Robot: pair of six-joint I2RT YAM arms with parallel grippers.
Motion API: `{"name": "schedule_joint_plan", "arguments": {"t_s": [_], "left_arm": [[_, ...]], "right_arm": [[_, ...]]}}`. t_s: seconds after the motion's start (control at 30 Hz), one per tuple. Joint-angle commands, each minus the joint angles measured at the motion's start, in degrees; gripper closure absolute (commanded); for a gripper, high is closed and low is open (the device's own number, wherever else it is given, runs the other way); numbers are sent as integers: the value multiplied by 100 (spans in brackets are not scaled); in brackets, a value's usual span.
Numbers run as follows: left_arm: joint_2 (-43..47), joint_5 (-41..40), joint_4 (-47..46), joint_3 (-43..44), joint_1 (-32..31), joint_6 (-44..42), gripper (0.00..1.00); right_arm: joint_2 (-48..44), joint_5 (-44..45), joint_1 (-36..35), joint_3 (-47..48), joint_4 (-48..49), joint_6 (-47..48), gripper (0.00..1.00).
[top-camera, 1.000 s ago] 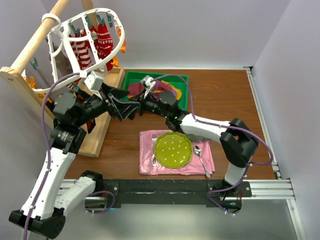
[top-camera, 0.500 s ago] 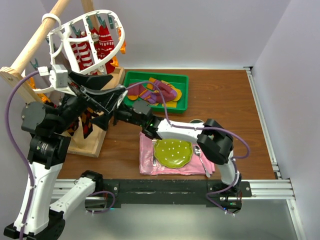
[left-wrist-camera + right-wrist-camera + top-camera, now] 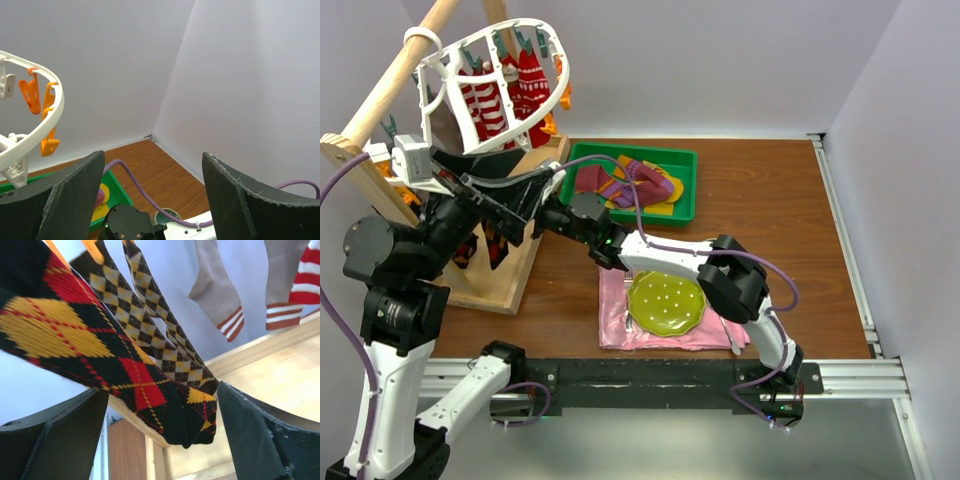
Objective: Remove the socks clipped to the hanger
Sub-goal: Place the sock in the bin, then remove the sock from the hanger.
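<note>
The white oval hanger (image 3: 495,85) hangs from the wooden pole at the top left, with red-and-white striped socks (image 3: 515,95) clipped inside it. In the left wrist view its rim (image 3: 47,117) carries orange clips. My left gripper (image 3: 545,192) (image 3: 152,155) is open and empty, held high beside the hanger. My right gripper (image 3: 542,222) (image 3: 162,390) reaches left under it, open. The toe of a black, red and yellow argyle sock (image 3: 150,385) hangs between its fingers, not pinched. A brown-yellow argyle sock (image 3: 165,340) and grey socks (image 3: 215,290) hang behind.
A green tray (image 3: 685,190) at the back holds loose socks (image 3: 640,185). A pink napkin (image 3: 615,320) with a green plate (image 3: 666,300) lies near the front. The wooden rack's base (image 3: 510,280) stands on the left, under both grippers.
My left arm has lifted and swung back to the left. My right arm has stretched further left towards the rack, bringing its open fingers around the argyle sock's toe.
</note>
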State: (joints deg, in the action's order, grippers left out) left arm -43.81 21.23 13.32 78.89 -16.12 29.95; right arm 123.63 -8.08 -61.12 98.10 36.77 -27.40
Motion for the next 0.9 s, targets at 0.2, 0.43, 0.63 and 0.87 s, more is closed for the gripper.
{"name": "schedule_joint_plan", "arguments": {"t_s": [0.2,0.43,0.63,0.87], "left_arm": [[277,-401,531,47,30,-113,16],[654,-550,847,-374,30,-280,16],[953,-717,970,-893,30,-288,17],[1243,-919,944,-1481,30,-139,18]], "right_arm": [[-137,289,-14,306,-223,146,78],[-901,289,197,-167,-830,780,100],[-1438,-53,654,-441,-1268,982,100],[-1702,-238,1154,-389,-1866,1341,100]]}}
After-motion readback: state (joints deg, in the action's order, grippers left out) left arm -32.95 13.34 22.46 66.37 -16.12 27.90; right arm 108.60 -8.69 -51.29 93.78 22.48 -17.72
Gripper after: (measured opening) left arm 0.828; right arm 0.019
